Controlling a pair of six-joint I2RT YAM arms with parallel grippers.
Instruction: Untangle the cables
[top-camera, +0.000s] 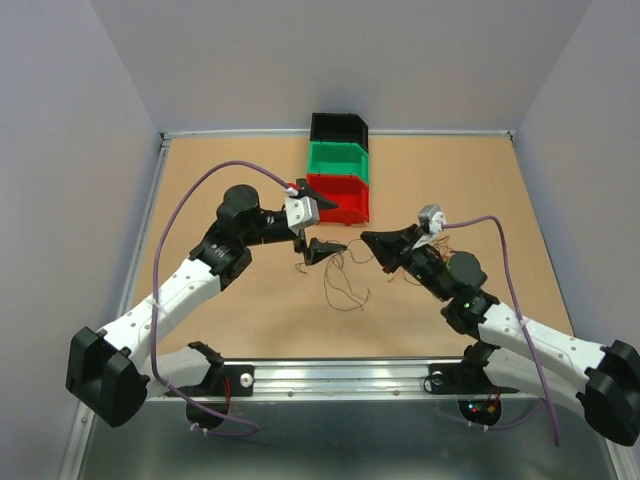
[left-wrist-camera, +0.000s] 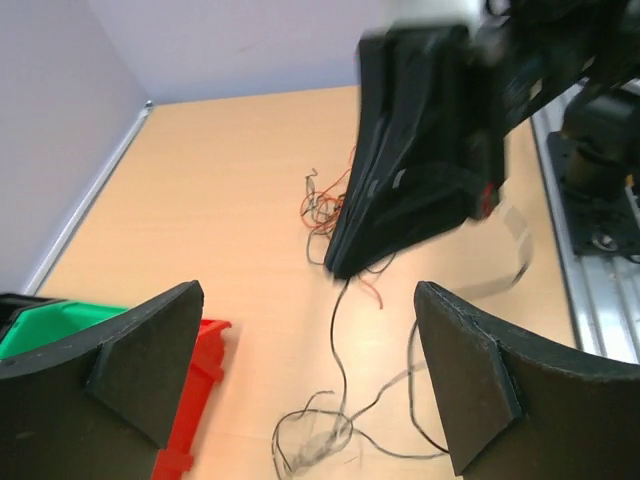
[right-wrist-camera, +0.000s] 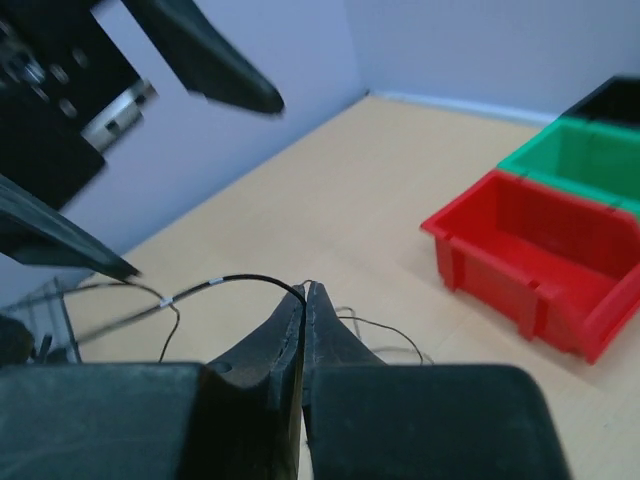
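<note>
The cables are thin wires. Black loops (top-camera: 345, 285) lie on the table between the arms, and a red and orange clump (top-camera: 410, 270) lies under my right arm. In the left wrist view the black loops (left-wrist-camera: 330, 425) lie below my open, empty left gripper (left-wrist-camera: 310, 380), with the red clump (left-wrist-camera: 322, 205) farther off. My left gripper (top-camera: 322, 248) hovers left of my right gripper (top-camera: 368, 238). My right gripper (right-wrist-camera: 305, 292) is shut on a black cable (right-wrist-camera: 220, 282), which arcs off its tip to the left and hangs down to the loops.
Three bins stand in a row at the back middle: black (top-camera: 338, 127), green (top-camera: 338, 157) and red (top-camera: 340, 197). The red bin (right-wrist-camera: 540, 260) shows at the right of the right wrist view. The table's metal edge (top-camera: 330, 375) runs along the front.
</note>
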